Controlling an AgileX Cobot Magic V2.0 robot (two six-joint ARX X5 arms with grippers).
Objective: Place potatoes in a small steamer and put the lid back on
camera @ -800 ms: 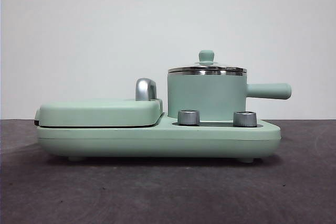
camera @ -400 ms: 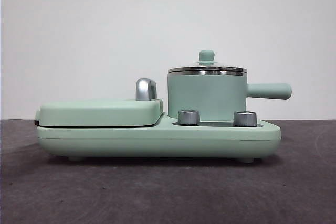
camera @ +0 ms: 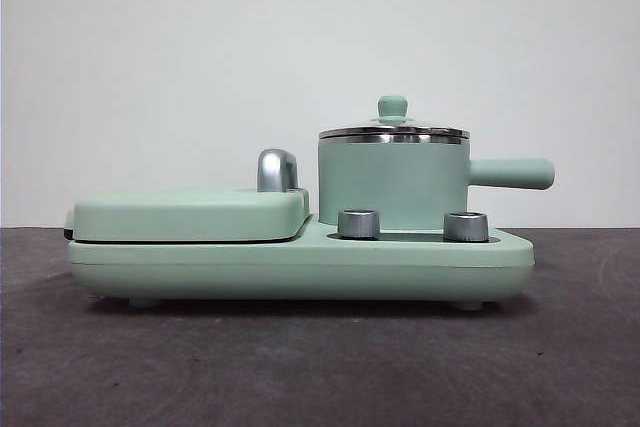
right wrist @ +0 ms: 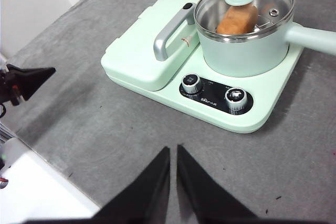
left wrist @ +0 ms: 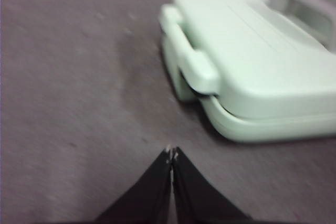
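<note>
Inside lidded steamer [right wrist: 247, 51], potato [right wrist: 237, 20] slanting — both tools [left wrist: 171, 156] [right wrist: 173, 153] pinched shut, empty.

The small steamer [right wrist: 239, 51] is mint green with a steel rim; its clear glass lid [right wrist: 257, 1] carries a mint-green knob. The potato [right wrist: 237, 19] inside is orange-brown. The griddle cover [camera: 190, 214] is mint green, its handle [right wrist: 169, 32] chrome. The table [camera: 320, 367] is dark grey, the wall [camera: 320, 47] white.
</note>
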